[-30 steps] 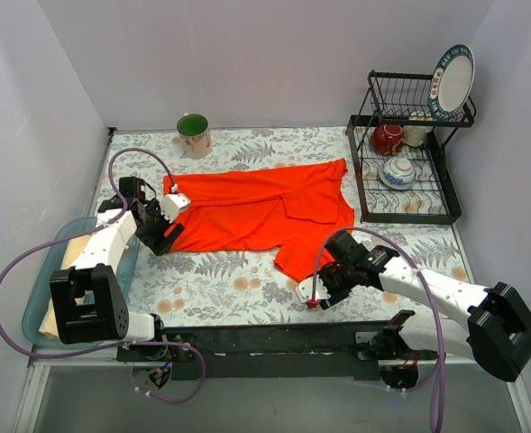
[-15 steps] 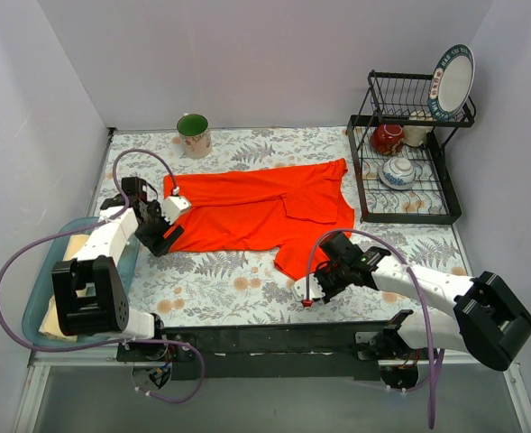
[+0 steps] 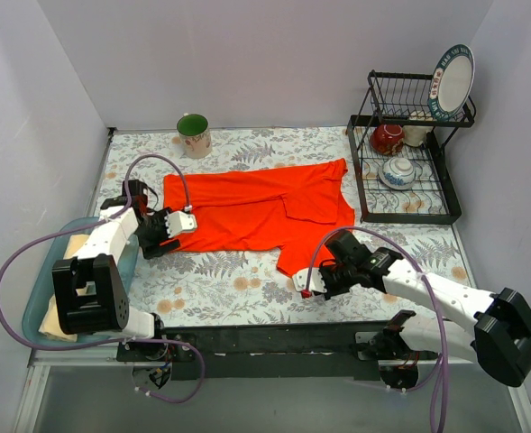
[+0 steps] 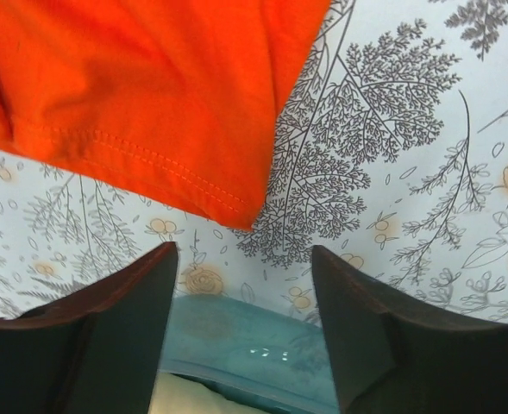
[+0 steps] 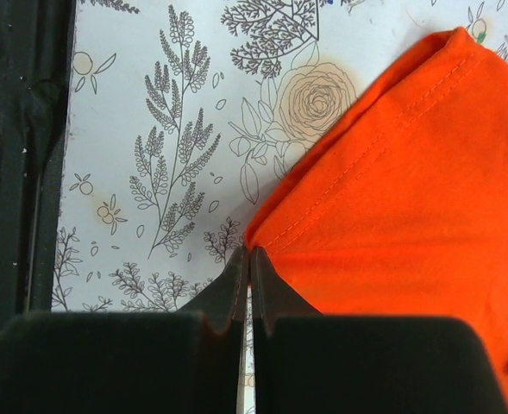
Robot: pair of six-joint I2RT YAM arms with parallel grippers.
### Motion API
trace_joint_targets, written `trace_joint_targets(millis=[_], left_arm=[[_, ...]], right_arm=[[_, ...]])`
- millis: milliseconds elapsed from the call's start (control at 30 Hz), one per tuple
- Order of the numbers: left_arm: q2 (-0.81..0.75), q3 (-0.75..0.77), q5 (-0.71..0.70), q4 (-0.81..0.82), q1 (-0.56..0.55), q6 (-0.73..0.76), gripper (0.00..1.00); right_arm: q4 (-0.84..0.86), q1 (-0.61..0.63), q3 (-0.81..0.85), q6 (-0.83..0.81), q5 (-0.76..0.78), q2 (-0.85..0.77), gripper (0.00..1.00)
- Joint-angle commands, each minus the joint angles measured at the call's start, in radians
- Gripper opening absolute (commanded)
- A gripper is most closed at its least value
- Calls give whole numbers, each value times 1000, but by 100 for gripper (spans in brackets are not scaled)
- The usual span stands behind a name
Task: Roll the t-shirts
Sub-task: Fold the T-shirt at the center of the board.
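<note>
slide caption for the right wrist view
Right pincer shut, tips at a hem corner of the orange-red t-shirt

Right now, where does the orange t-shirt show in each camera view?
Top external: orange t-shirt spread flat across the table's middle.
Left wrist: upper left, a hem corner pointing down.
Right wrist: right side, a corner reaching bottom centre.
Shared landmark: the fern-print tablecloth under it in all three.

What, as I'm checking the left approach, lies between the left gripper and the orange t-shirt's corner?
Only bare floral table cover, seen in the left wrist view; the open left gripper sits just short of the orange t-shirt.
</note>
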Motion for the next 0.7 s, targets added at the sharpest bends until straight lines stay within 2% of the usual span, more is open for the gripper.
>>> trace_joint_targets(millis=[0, 200, 433, 667], left_arm=[[2, -1, 40, -13, 6, 226, 57], [66, -4, 32, 21, 4, 258, 43], [91, -20, 23, 33, 3, 244, 41], [91, -134, -37, 136, -4, 238, 39]], right_arm=[[-30, -2, 24, 129, -1, -25, 1], [-4, -3, 23, 183, 21, -34, 1], [1, -6, 30, 180, 28, -22, 1], [5, -8, 41, 179, 30, 4, 1]])
